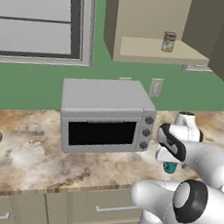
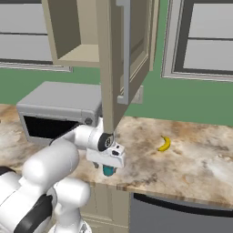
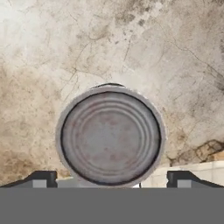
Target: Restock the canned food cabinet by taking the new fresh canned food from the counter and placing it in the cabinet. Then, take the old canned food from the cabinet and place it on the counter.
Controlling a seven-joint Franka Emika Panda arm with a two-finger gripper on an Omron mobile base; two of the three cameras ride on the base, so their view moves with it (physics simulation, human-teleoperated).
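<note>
Left base view: gripper (image 1: pixel 170 164) poised over teal can (image 1: pixel 170 167) near counter (image 1: pixel 26 154) front edge, toaster oven (image 1: pixel 106 115) just left, old can (image 1: pixel 168 42) on cabinet (image 1: pixel 157 25) shelf; right base view: open cabinet door (image 2: pixel 119 63) overhanging arm, banana (image 2: pixel 164 144) well right; hand view: fingertips (image 3: pixel 43 178) wide apart, flanking can's lid without touching.

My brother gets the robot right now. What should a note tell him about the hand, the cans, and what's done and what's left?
Gripper: open, pointing straight down over the teal can, one fingertip on each side of it, no grip yet.
Teal can: upright on the counter, near the front edge, right of the toaster oven.
Old red-labelled can: upright on the shelf of the open cabinet.
Done: nothing swapped yet.
Left: grab the teal can, put it in the cabinet, then bring the old can down to the counter.
</note>
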